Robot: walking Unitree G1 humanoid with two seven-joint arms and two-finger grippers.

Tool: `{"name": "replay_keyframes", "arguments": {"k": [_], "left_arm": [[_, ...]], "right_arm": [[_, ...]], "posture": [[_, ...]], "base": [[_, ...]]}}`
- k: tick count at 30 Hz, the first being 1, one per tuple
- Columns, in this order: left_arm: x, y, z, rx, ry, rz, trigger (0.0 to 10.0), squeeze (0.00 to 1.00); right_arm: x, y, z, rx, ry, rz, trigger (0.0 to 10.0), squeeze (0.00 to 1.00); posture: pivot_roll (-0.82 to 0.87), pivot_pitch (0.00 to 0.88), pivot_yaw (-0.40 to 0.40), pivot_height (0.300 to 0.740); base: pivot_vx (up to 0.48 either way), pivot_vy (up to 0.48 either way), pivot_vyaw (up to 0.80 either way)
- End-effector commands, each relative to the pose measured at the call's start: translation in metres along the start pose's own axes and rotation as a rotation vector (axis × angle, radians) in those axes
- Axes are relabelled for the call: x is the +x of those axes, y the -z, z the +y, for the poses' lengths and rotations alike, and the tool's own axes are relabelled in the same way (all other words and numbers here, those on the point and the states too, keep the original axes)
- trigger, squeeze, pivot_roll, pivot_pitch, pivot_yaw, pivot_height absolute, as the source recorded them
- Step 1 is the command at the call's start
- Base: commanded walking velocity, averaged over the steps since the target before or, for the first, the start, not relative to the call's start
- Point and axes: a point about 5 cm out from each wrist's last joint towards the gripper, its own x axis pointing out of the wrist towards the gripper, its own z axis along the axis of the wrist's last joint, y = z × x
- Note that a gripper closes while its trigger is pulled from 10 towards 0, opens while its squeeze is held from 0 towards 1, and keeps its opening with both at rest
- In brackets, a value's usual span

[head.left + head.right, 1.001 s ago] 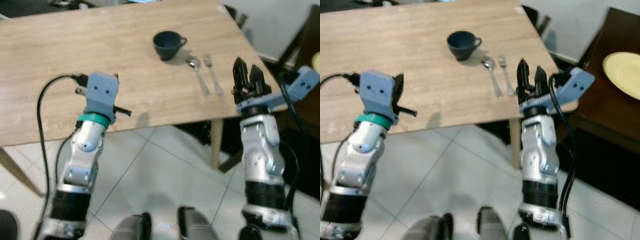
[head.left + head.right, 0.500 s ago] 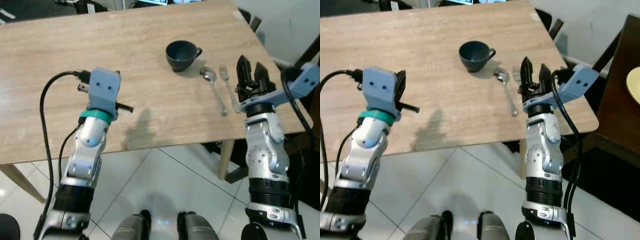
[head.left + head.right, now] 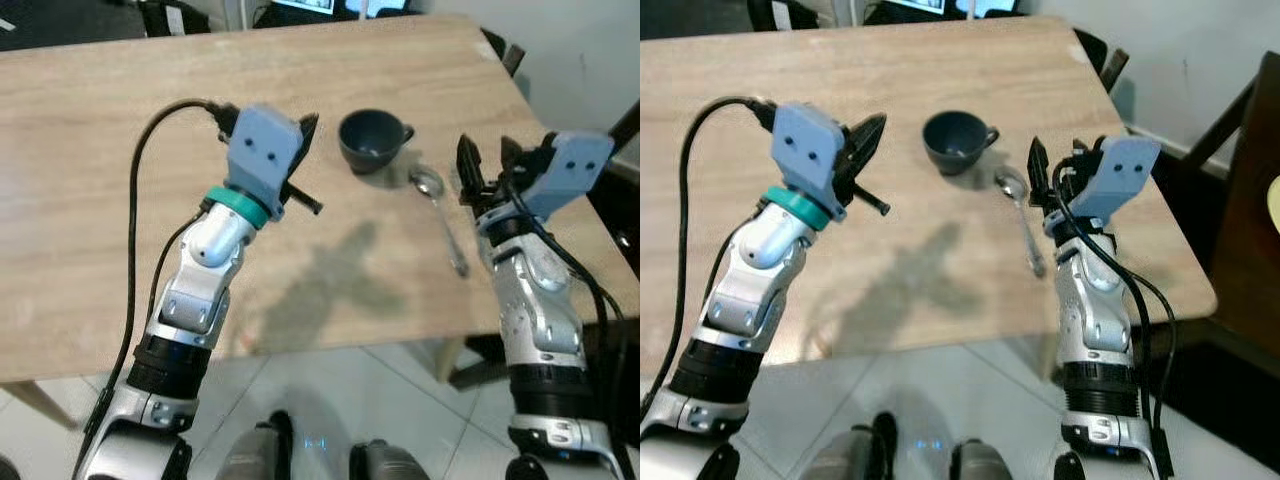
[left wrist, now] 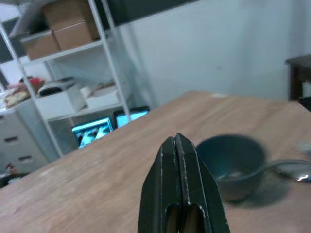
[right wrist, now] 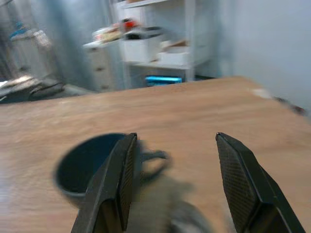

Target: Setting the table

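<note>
Wooden table [image 3: 120,200] in front, near edge running just above the floor tiles, right edge dropping off beside a dark chair [image 3: 1250,200].

Cup [image 3: 370,142], dark blue, upright, sits toward the table's right side with its handle pointing right. Spoon [image 3: 442,220] lies just right of the cup, bowl end near the handle, stem running toward the near edge. Fork not visible; the right arm covers that spot.

Left gripper [image 3: 872,135] hovers over the table just left of the cup, not touching it. Fingers [image 4: 181,194] pressed flat together, nothing between them. Wide bare tabletop to its left and toward the near edge.

Right gripper [image 3: 490,170] sits over the table's right part, just right of the spoon, close to the right edge. Fingers [image 5: 116,179] spread wide, empty; the wrist view looks past them at the cup and a blurred spoon bowl. Little table left between this gripper and the right edge.

Shelving with boxes [image 4: 63,29] stands behind the table's far side.
</note>
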Motion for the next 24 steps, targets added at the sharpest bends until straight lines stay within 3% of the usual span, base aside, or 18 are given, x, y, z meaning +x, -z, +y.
{"name": "replay_keyframes", "arguments": {"k": [1,5,9,11,19,24], "left_arm": [[0.000,0.004,-0.007,-0.016,0.029,0.014,10.0,0.00],[-0.001,0.003,-0.016,-0.072,0.104,0.021,10.0,0.00],[-0.018,0.007,-0.029,-0.204,0.271,0.090,10.0,0.00],[-0.025,0.007,-0.029,-0.227,0.318,0.112,10.0,0.00],[-0.046,0.003,-0.026,-0.217,0.430,0.155,10.0,0.00],[-0.053,0.000,-0.019,-0.146,0.479,0.185,10.0,0.00]], "right_arm": [[-0.006,0.008,-0.008,-0.020,0.022,0.032,10.0,0.00],[-0.009,0.015,-0.013,-0.115,-0.027,0.115,10.0,0.00],[-0.019,0.028,-0.028,-0.248,-0.080,0.248,10.0,0.00],[-0.022,0.029,-0.037,-0.284,-0.086,0.285,10.0,0.00],[-0.030,0.027,-0.050,-0.313,-0.145,0.375,10.0,0.00],[-0.031,0.031,-0.049,-0.298,-0.178,0.419,10.0,0.00]], "posture": [[-0.05,0.123,0.089,0.740],[-0.06,0.124,0.088,0.740],[-0.05,0.128,0.085,0.740],[-0.05,0.133,0.085,0.740],[-0.04,0.147,0.080,0.740],[-0.04,0.152,0.075,0.740]], "base": [[0.352,0.000,0.00],[0.000,0.000,0.00],[0.000,0.000,0.00],[0.000,0.000,0.00],[0.000,0.000,0.00],[0.000,0.000,0.00]]}}
